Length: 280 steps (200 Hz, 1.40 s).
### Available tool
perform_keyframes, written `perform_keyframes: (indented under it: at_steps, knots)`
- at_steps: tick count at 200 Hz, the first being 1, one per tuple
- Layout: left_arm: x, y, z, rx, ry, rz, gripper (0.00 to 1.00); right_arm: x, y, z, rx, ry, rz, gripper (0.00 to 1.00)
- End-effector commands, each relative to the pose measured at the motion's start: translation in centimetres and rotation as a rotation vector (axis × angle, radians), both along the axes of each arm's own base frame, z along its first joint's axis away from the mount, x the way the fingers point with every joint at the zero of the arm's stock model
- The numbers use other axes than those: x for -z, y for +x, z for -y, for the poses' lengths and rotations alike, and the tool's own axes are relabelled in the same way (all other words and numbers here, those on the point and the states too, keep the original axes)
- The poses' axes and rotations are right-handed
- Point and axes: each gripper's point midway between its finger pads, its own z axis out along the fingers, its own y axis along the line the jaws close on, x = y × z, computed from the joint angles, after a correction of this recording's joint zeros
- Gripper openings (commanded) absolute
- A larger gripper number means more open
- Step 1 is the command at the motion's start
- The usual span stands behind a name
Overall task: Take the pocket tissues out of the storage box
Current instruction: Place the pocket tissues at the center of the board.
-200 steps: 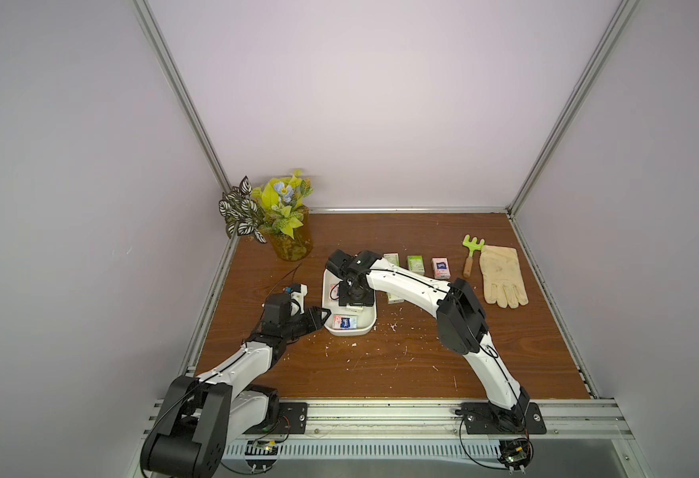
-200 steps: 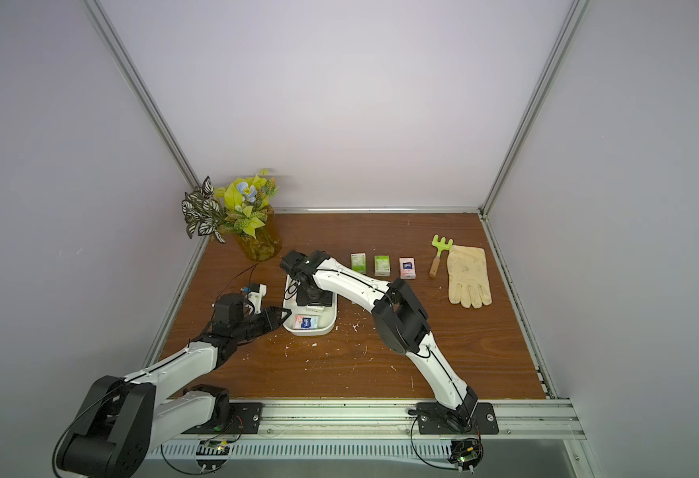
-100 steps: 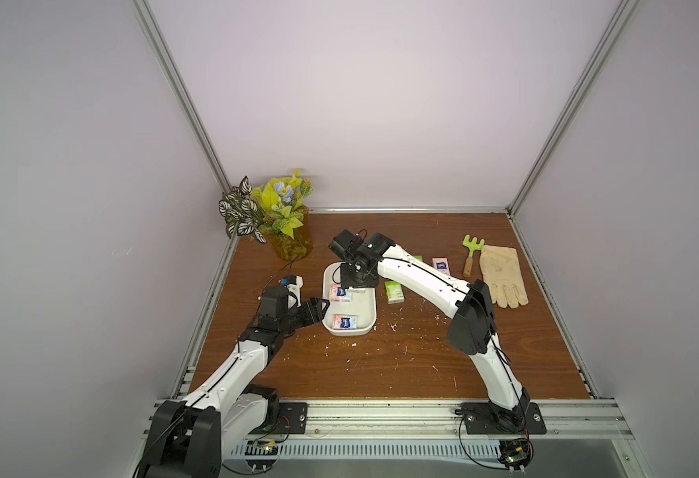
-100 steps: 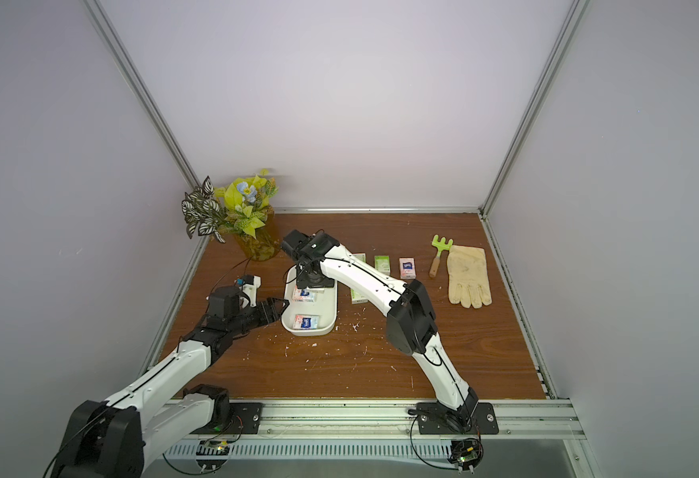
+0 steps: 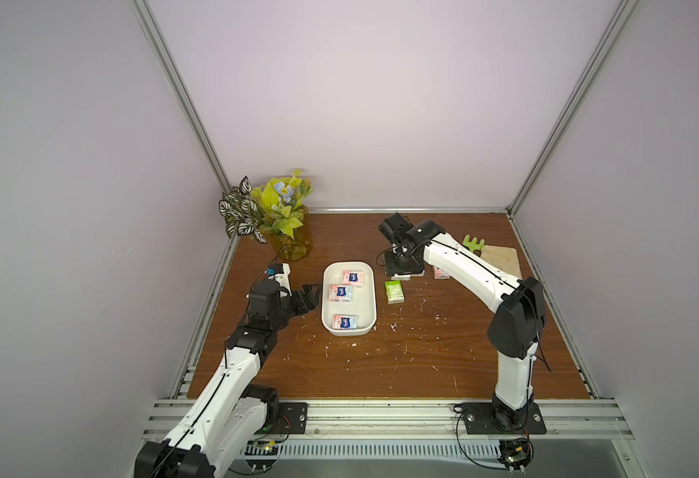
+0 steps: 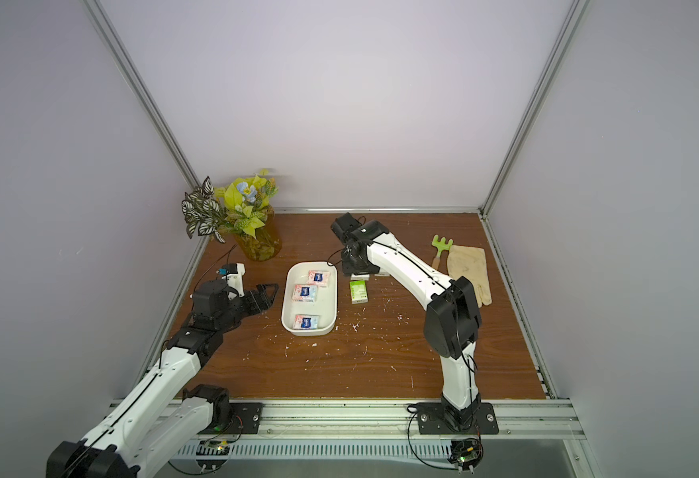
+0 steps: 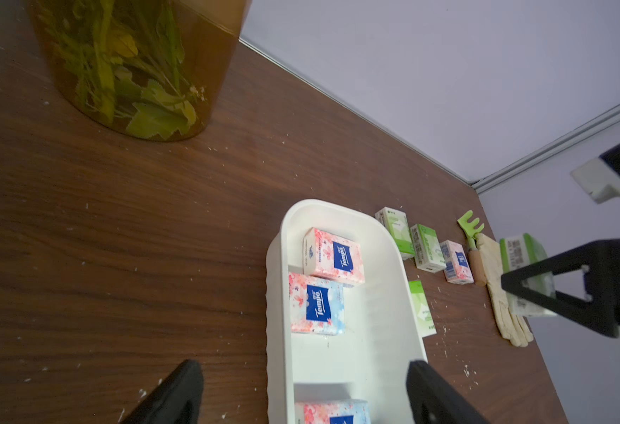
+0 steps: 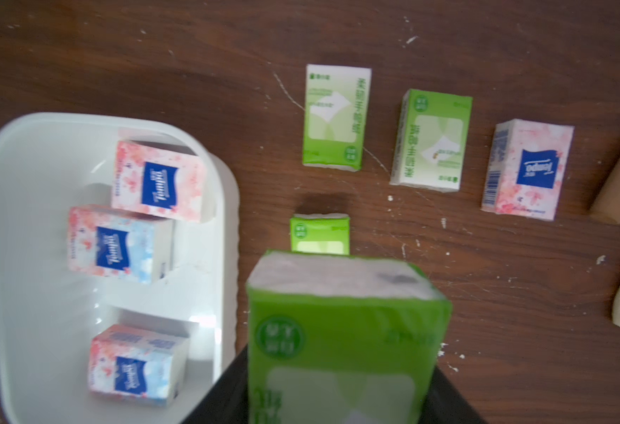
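Light, soft, slick-wrapped packets (image 5: 341, 292) in the box (image 5: 327, 306) — pinch across the short sides, as right tool (image 8: 341, 389) pinches a green packet (image 8: 343, 330); left tool (image 7: 301, 396) spread.

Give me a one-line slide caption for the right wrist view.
Right gripper holds a green tissue pack above the table; three pink packs remain in the white storage box.

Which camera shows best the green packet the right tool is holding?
The right wrist view: the held green packet fills the foreground, though blurred. The left wrist view shows it small, behind the right tool. In both top views the arm hides it.
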Motion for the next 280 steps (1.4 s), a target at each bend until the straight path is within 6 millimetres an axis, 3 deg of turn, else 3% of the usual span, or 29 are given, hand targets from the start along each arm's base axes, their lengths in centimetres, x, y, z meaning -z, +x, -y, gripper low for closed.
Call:
perform_keyframes:
  at_steps: [1,56,144,280]
  knots:
    - [-1.5,0.6,-1.3,-0.046,0.028,0.027,0.84,-0.7,0.5,1.8,-0.017,-0.005,0.062,0.58]
    - [-1.9,1.0,-1.9,-0.07,0.044,0.022,0.84,3.8,-0.2,5.2,-0.005,-0.001,0.011,0.58]
    - [-2.0,1.2,-1.9,-0.078,0.025,0.014,0.84,10.3,-0.9,5.8,-0.028,-0.013,-0.102,0.58]
    - [-1.4,0.8,-1.9,-0.073,0.036,0.0,0.84,13.6,-1.0,6.1,0.006,-0.036,-0.159,0.61]
